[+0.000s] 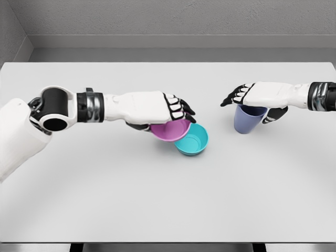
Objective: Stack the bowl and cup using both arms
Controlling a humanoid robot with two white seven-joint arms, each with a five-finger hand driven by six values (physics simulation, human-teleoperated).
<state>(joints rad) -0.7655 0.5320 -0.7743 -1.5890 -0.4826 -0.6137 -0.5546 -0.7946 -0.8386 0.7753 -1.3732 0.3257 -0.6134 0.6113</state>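
Pale grey table fills most of my head view and carries every object. Left arm, the largest moving part I see, enters from the lower left and reaches toward the centre. Right arm enters from the right edge, higher in the picture. Left hand is closed around the pink bowl, fingers over its far rim and thumb at its left side; I see the bowl tilted and lifted, its lower edge overlapping the rim of the teal bowl. I cannot tell whether the two bowls touch. Teal bowl sits upright on the table just right of centre. Right hand grips the blue cup, fingers extended across its open mouth and thumb against its right side. Blue cup stands upright, well apart from the bowls, to their right.
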